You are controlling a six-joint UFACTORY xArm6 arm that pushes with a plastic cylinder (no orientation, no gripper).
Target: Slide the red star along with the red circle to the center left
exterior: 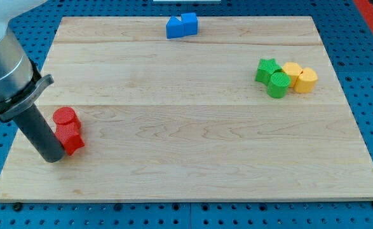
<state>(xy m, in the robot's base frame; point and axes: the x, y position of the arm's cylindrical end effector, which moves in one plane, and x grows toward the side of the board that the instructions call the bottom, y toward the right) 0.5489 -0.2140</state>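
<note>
Task looks nearly done: red cylinder-shaped circle block [65,118] and red star block [70,138] sit touching, near the wooden table's [192,159] left edge, approx. mid-height, maybe slightly low. Pair's long axis runs top-to-bottom along that edge; star's own pointing unclear. No gripper; my tip [53,159] rests just left of the star, prob. touching.

We count two red blocks [67,130], two blue blocks [182,26], two green blocks [272,77] and two yellow blocks [300,77], eight blocks altogether.
</note>
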